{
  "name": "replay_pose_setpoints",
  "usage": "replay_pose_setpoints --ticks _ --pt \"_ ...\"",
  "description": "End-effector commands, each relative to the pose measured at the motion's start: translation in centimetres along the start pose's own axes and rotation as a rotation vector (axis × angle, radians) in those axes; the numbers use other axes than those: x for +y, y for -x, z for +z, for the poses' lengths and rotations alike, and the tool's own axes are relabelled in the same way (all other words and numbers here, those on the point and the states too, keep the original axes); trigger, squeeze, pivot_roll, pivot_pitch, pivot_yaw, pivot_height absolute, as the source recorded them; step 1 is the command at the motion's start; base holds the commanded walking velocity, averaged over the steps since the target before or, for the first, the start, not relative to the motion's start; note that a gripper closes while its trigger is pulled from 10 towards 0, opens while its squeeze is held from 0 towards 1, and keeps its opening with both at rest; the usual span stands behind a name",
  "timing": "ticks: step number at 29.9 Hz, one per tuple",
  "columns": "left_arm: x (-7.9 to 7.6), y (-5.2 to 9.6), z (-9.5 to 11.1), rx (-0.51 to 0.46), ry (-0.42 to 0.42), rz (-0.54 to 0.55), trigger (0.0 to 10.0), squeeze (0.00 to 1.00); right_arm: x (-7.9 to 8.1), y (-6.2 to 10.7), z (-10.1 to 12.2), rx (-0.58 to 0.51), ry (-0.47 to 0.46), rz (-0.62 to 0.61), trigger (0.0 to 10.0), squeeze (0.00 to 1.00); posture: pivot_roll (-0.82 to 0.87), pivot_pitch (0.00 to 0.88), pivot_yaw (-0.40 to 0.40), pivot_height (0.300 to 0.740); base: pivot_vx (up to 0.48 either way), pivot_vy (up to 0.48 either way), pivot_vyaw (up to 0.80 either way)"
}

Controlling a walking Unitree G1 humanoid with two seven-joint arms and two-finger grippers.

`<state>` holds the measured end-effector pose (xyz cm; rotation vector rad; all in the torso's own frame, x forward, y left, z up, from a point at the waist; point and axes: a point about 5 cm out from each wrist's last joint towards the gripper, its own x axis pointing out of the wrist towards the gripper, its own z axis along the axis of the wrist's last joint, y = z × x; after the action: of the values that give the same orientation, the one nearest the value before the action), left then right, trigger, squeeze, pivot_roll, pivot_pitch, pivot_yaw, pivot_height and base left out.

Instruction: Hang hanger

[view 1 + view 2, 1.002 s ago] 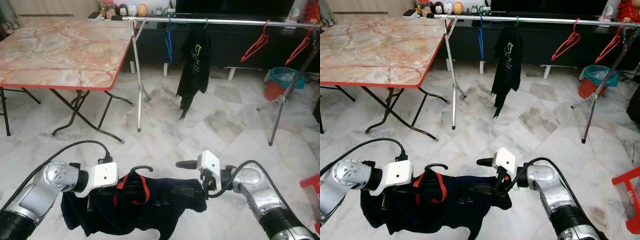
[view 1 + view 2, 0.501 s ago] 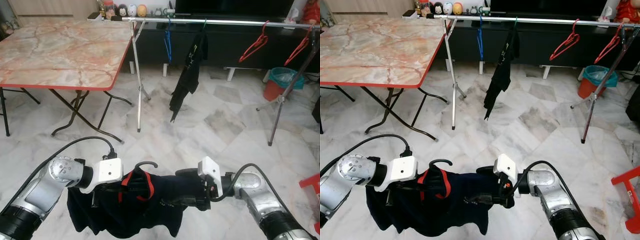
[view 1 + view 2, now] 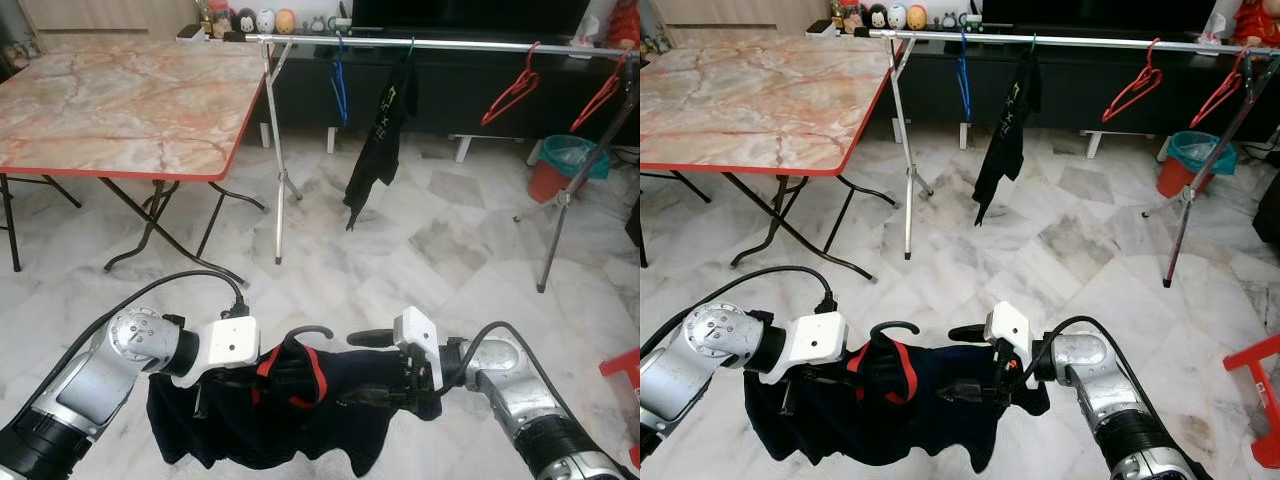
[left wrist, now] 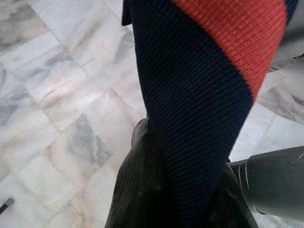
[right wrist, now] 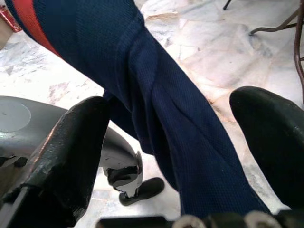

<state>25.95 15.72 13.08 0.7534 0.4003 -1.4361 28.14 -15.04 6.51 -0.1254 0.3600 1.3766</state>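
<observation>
Hanger (image 3: 300, 340) with its dark shirt (image 3: 300, 410) is clamped in the left end effector (image 3: 262, 362); the right end effector (image 5: 180, 142), fingers apart around the cloth, helps; next lift its hook onto the far rail (image 3: 440, 43).

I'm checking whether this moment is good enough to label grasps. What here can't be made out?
- Left hand: in the eye views its fingers are buried in the dark shirt, so its grip is unclear.
- Hanger: the hook shows, the shoulders are hidden inside the shirt.
- Left wrist view: fabric hard against the lens blocks the fingers.
- Figurines behind the rail: too small to identify.

A home living room: marble-tile floor (image 3: 440, 240), folding table (image 3: 120, 100), clothes rail (image 3: 440, 42) with hangers.
</observation>
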Motion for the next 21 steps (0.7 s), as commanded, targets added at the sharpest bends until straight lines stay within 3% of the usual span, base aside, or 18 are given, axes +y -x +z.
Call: replay_pose_setpoints --ticks 1,21 --pt "0.21 0.19 1.26 -0.025 -0.045 -0.011 10.0 0.0 -0.08 0.13 0.28 -0.017 -0.003 0.01 0.0 0.0 0.07 0.027 -0.026 0.74 0.0 0.0 0.0" --pt "-0.13 0.59 1.47 -0.034 -0.028 -0.015 10.0 0.0 0.11 0.01 -0.39 0.0 -0.035 0.02 0.0 0.0 0.07 0.03 -0.024 0.74 0.0 0.0 0.0"
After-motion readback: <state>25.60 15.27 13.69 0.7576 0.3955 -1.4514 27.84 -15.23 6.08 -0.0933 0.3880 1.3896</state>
